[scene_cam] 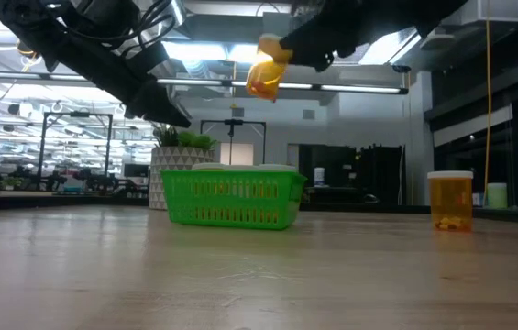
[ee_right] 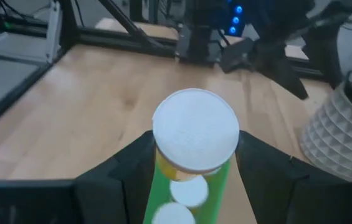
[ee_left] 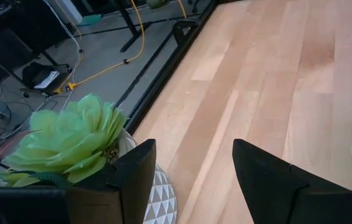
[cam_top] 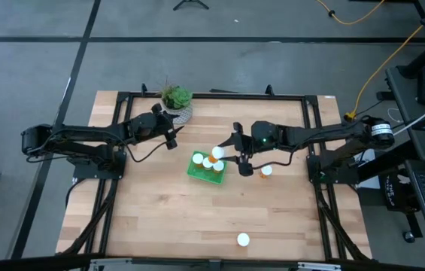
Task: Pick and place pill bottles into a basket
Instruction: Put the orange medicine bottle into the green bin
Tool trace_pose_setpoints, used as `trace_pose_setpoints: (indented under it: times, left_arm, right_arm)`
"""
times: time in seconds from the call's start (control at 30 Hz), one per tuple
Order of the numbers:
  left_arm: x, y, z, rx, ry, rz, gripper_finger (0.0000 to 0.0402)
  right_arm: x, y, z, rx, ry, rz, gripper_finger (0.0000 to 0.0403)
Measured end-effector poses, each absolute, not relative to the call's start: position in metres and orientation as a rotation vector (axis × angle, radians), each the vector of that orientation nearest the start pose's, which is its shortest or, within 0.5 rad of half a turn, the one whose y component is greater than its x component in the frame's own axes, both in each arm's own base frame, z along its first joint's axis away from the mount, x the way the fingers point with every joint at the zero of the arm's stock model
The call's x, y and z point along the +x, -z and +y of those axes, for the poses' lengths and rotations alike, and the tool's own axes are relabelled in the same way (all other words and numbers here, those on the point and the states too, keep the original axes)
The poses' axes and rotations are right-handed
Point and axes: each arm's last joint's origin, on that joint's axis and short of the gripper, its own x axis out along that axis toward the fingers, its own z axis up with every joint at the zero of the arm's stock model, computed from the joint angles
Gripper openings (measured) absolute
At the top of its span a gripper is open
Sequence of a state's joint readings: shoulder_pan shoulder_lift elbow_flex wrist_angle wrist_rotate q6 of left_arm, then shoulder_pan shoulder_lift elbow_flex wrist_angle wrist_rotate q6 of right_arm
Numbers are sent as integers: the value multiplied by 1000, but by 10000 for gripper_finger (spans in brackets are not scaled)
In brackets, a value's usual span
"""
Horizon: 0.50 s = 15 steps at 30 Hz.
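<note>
My right gripper (ee_right: 194, 162) clamps pill bottle (ee_right: 194, 134), tilted, directly above basket (scene_cam: 231, 197); left gripper (ee_left: 191, 180) open, idle by plant

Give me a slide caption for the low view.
Right gripper holds a pill bottle above the green basket; another bottle stands on the table.

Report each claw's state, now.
Left claw: open, empty, by the potted plant.
Right claw: shut on a pill bottle, above the basket.
</note>
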<state>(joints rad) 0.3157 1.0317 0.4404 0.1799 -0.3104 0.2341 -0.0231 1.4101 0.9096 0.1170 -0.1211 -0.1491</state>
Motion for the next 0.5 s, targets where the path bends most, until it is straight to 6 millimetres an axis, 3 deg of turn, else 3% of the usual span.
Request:
trace_pose_setpoints:
  times: [0.23, 0.5]
  left_arm:
    - [197, -205, 71, 195, -461, 471, 210]
    - [199, -207, 63, 150, -197, 415, 210]
  right_arm:
    - [313, -265, 8, -89, -150, 342, 209]
    - [313, -265, 11, -105, -95, 346, 209]
